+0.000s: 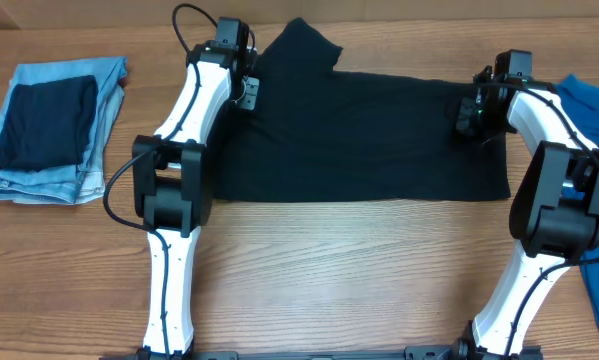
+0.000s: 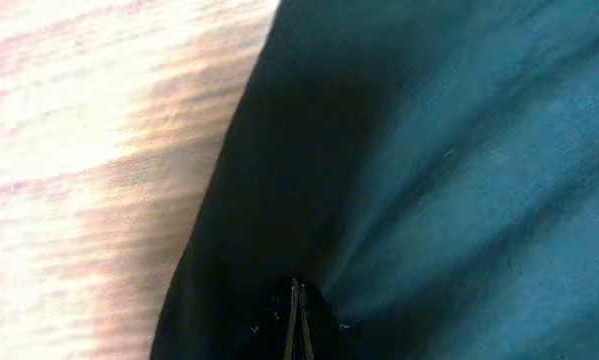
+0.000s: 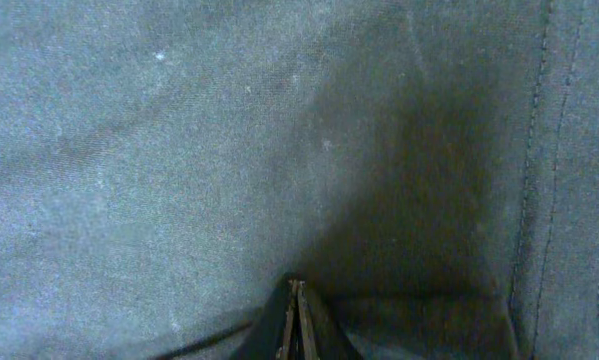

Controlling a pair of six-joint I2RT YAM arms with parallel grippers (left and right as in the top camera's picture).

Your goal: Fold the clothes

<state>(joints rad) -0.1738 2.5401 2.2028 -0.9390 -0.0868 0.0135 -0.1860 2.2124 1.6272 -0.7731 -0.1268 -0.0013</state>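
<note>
Bare wood of bench (image 1: 359,270) nearest, between two arm bases. Beyond it, black T-shirt (image 1: 359,140) lies flat at bench centre as wide band, one sleeve (image 1: 304,45) sticking out toward 12 o'clock. Left pincer (image 1: 247,92) at shirt's 10 o'clock corner, closed tight, cloth puckered round tips, pinching shirt edge. Right pincer (image 1: 469,118) at shirt's 3 o'clock end, likewise closed tight on pinch of fabric. Stack of folded clothes, black on light blue, at 9 o'clock, well apart from shirt. Blue garment (image 1: 591,100) at 3 o'clock bench edge.
</note>
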